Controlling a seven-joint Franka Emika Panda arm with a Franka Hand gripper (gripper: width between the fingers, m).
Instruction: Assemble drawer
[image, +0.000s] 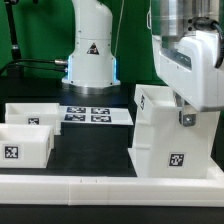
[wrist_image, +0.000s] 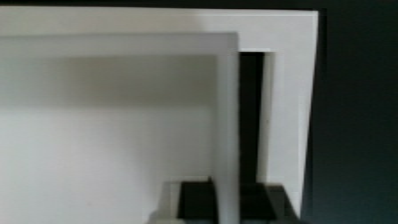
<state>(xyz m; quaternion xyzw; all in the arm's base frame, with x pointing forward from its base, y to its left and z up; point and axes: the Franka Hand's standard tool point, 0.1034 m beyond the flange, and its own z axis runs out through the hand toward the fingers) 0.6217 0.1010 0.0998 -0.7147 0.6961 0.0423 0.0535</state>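
Observation:
The drawer's large boxy housing (image: 160, 135) stands on the exterior view's right, with tags on its side and front. My gripper (image: 186, 118) holds its front top edge. In the wrist view my gripper (wrist_image: 228, 203) has one dark finger (wrist_image: 192, 203) on each side of a thin white wall of the housing (wrist_image: 228, 110), and the jaws sit tight against it. Two open-top trays stand on the exterior view's left, one in front (image: 25, 148) and one behind it (image: 45, 113).
The marker board (image: 95, 115) lies on the black table between the trays and the housing, in front of the robot base (image: 90, 55). A long low white rail (image: 110, 188) runs along the front edge.

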